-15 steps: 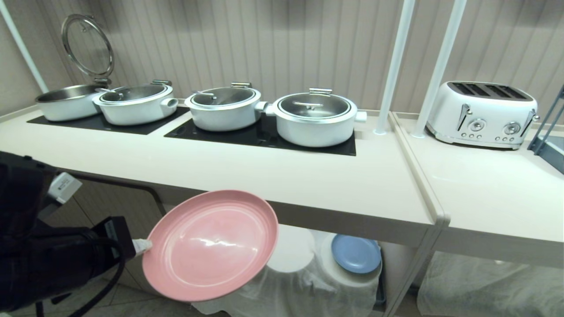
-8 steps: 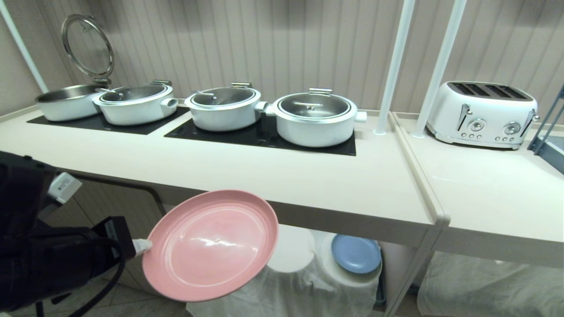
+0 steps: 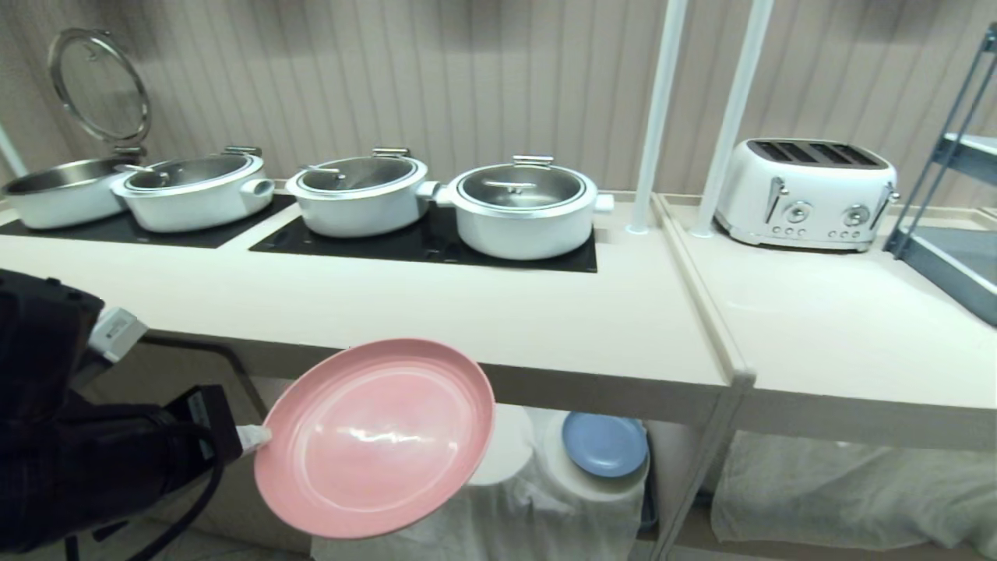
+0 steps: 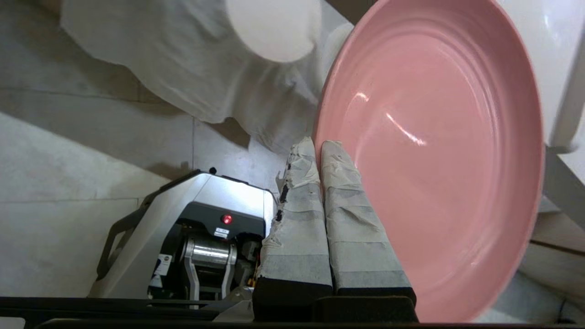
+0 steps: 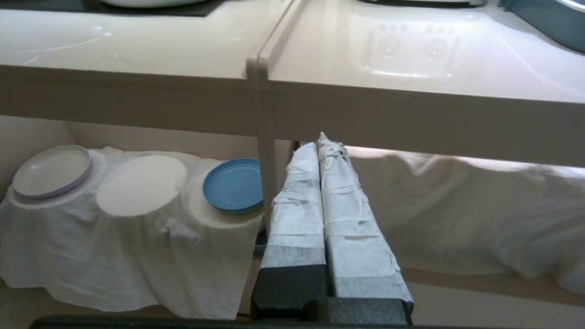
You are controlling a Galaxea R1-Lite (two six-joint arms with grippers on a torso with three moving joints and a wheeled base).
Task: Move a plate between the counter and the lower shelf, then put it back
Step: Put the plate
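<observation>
The pink plate (image 3: 374,436) (image 4: 434,151) hangs tilted in the air just in front of the counter's (image 3: 467,312) thick front edge, a little below its top. My left gripper (image 3: 253,438) (image 4: 318,145) is shut on the plate's near-left rim, one finger on each face. Behind and below the plate is the lower shelf (image 3: 514,499) (image 5: 137,237) with its white cloth; the middle mound (image 5: 141,185) is bare. My right gripper (image 5: 320,144) is shut on nothing and hangs before the counter's edge, outside the head view.
A blue plate (image 3: 605,444) (image 5: 233,184) and a cream plate (image 5: 51,170) lie on the outer mounds. Several white pots (image 3: 523,210) stand on the hob panels. A toaster (image 3: 806,193), two white posts (image 3: 654,117) and a grey rack (image 3: 950,257) are to the right.
The whole head view has slid left, so the camera has moved. The left gripper and the pink plate keep their place before me, grip unchanged.
</observation>
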